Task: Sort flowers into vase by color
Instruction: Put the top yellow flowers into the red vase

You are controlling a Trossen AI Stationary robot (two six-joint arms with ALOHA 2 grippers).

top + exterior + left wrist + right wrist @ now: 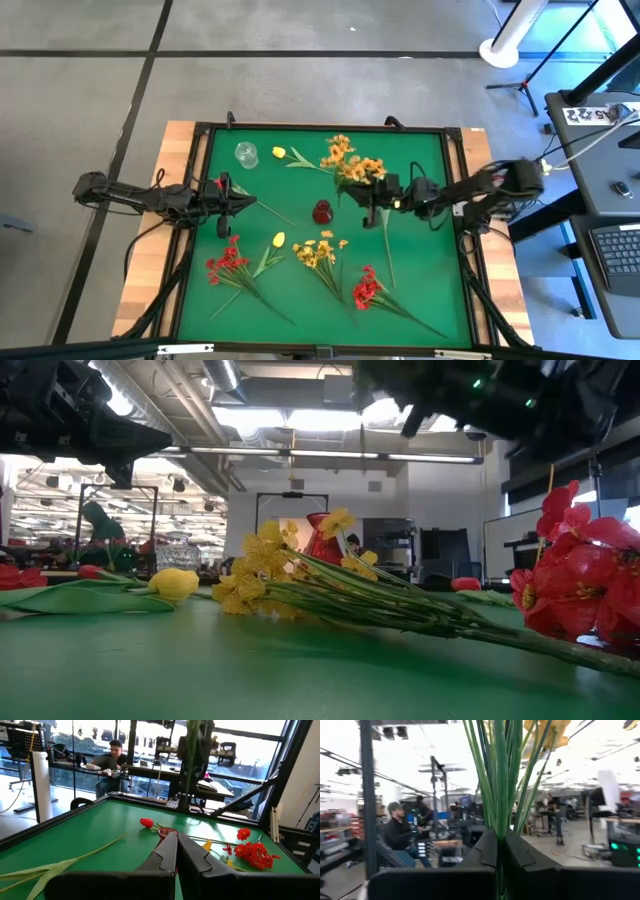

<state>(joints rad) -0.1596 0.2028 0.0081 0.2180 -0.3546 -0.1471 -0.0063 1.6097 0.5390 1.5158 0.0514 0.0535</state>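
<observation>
My right gripper (372,197) is over the table's middle, just right of the dark red vase (322,211), and is shut on a yellow spray (355,165). My left gripper (237,203) is shut and empty, left of the vase, near a loose green stem (275,211). A red tulip bud (146,822) lies by the vase (167,831). A clear glass vase (246,154) stands toward the far edge. Lying on the green mat are two yellow tulips (279,152) (278,239), a yellow spray (318,250) and two red sprays (228,262) (366,290). My right gripper pinches the yellow spray's bundle of several green stems (500,815) between its two fingers, just below the blossoms (545,730). The fingers come level from the table's right and lie across the stems. The spray stands about upright, blossoms above the fingers, the stems hanging below.
The mat sits inside a raised black frame (320,128). Flowers cover the near half; in the low view the lying yellow spray (300,585) and a red spray (580,580) are closest. People sit at desks in the room beyond the table (112,755).
</observation>
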